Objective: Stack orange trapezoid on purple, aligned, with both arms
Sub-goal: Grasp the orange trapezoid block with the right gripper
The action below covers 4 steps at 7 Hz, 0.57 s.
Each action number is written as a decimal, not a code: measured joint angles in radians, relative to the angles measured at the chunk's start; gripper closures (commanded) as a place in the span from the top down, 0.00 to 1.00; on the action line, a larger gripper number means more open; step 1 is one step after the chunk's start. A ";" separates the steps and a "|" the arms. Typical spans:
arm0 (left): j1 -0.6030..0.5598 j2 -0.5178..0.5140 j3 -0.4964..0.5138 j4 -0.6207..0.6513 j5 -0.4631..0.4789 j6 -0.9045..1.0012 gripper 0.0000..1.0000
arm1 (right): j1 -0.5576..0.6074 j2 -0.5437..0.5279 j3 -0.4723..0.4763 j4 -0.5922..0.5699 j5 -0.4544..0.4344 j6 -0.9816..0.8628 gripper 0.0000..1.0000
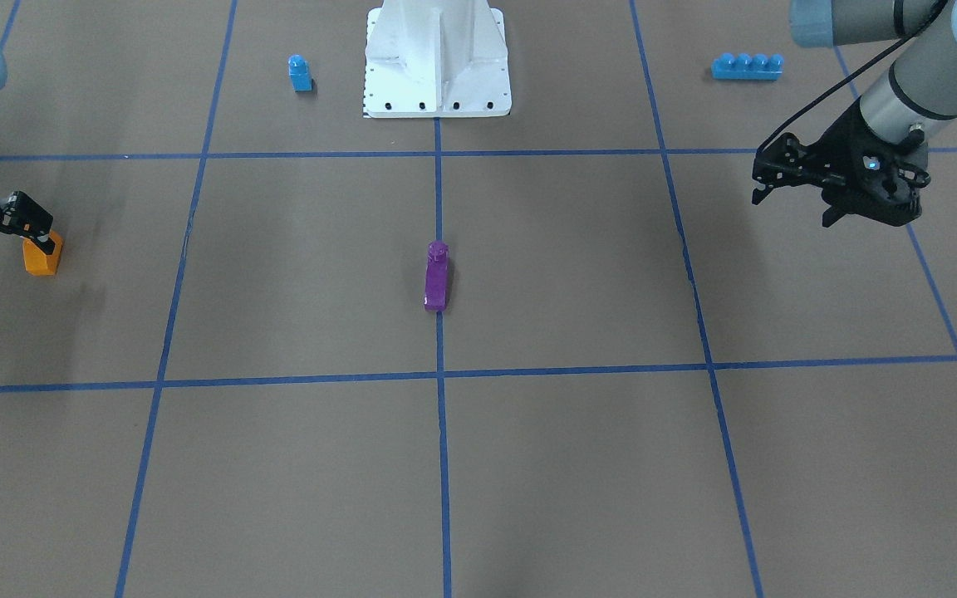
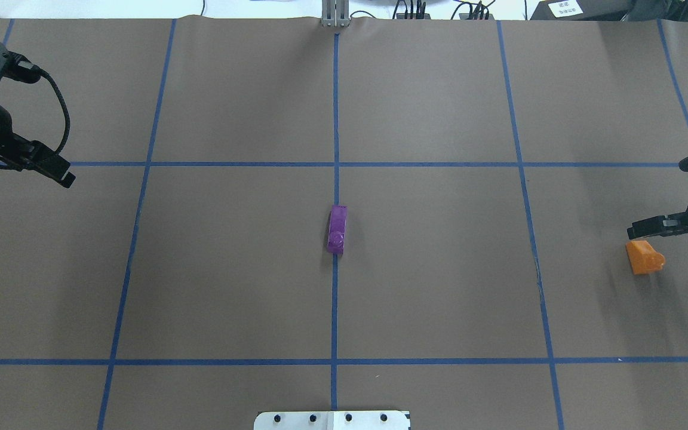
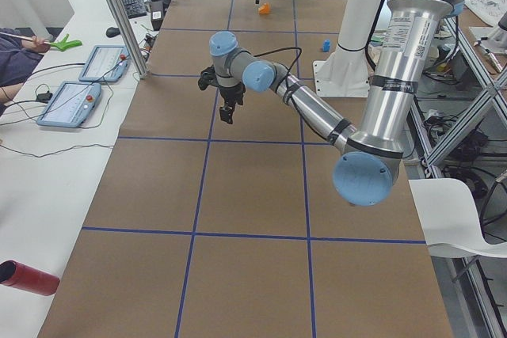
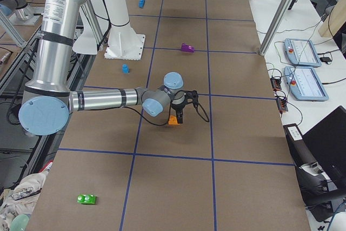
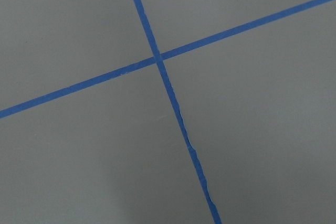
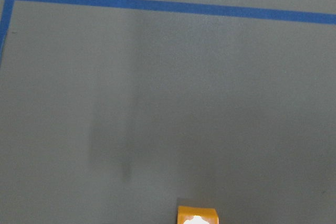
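Note:
The orange trapezoid [image 1: 42, 255] lies on the brown table at my far right; it also shows in the overhead view [image 2: 644, 257] and at the bottom edge of the right wrist view [image 6: 197, 216]. My right gripper [image 1: 3, 237] hovers just above and beside it, its jaws apart, holding nothing. The purple block [image 1: 437, 276] lies on the centre tape line [image 2: 337, 229], far from both grippers. My left gripper [image 1: 792, 209] hangs open and empty above the table at my far left [image 2: 51, 167]. The left wrist view shows only tape lines.
A small blue one-stud block [image 1: 300, 73] and a long blue four-stud brick [image 1: 747, 66] sit on either side of the white base pedestal [image 1: 437, 58]. A green block [image 4: 86, 199] lies at the table's right end.

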State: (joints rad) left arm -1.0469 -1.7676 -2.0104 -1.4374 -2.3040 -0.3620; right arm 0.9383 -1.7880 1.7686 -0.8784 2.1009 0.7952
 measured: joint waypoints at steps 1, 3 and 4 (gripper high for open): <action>0.000 0.001 -0.001 0.000 0.000 -0.004 1.00 | -0.018 -0.012 -0.002 0.009 -0.009 0.009 0.89; 0.001 0.002 -0.002 0.000 0.000 -0.008 1.00 | -0.054 -0.025 -0.012 0.011 -0.031 0.012 0.53; 0.001 0.002 -0.002 0.000 0.000 -0.009 1.00 | -0.066 -0.030 -0.016 0.012 -0.038 0.013 0.31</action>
State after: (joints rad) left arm -1.0462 -1.7657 -2.0125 -1.4373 -2.3040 -0.3715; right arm 0.8722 -1.8177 1.7521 -0.8668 2.0625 0.8080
